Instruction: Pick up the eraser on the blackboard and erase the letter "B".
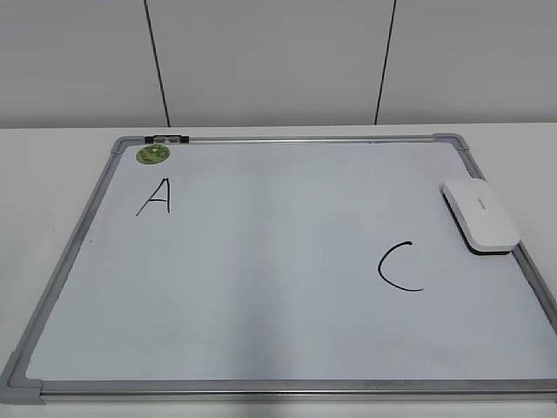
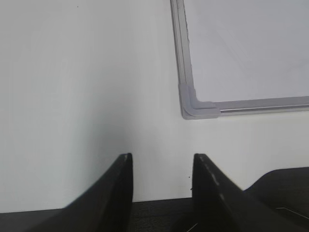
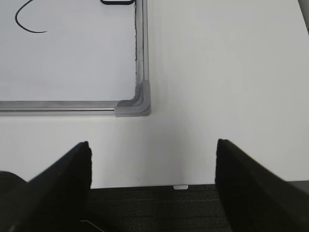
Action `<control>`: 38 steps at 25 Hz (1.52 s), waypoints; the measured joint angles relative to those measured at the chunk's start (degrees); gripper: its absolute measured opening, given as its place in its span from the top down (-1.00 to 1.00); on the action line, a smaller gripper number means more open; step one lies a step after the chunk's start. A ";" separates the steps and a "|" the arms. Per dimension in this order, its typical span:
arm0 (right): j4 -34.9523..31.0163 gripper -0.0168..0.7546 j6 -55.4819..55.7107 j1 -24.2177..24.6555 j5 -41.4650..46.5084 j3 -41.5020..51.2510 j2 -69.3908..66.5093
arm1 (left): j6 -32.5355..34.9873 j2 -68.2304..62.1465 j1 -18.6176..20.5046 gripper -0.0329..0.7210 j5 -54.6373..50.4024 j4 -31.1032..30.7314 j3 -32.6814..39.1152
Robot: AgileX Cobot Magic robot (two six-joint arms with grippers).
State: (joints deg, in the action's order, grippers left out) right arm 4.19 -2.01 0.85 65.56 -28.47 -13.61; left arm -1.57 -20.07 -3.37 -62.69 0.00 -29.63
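The blackboard is a white board in a silver frame, lying flat on the white table. The white eraser rests on its right edge, above a black "C". A black "A" is at the upper left. No letter "B" shows; the board between "A" and "C" is blank. Neither gripper shows in the exterior view. My left gripper is open and empty over the table, near the board's front left corner. My right gripper is wide open and empty near the front right corner.
A round green magnet sits at the board's upper left corner, next to a small dark clip on the top frame. A white wall with dark seams stands behind the table. The table's front edge lies just below both grippers.
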 joint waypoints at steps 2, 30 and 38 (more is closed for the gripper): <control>0.00 -0.58 0.00 0.00 0.00 0.00 0.00 | 0.00 0.00 0.00 0.08 0.00 0.00 0.00; 0.10 -0.58 0.00 0.00 -0.04 0.00 14.48 | 0.00 19.08 2.00 0.09 -0.22 0.00 0.00; 0.10 -0.58 0.00 0.00 -0.04 0.00 14.58 | 0.00 19.08 2.00 0.09 -0.33 0.00 0.00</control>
State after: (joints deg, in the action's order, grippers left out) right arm 4.29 -2.01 0.85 65.52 -28.47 0.97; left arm -1.57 -0.99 -1.37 -63.01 0.00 -29.63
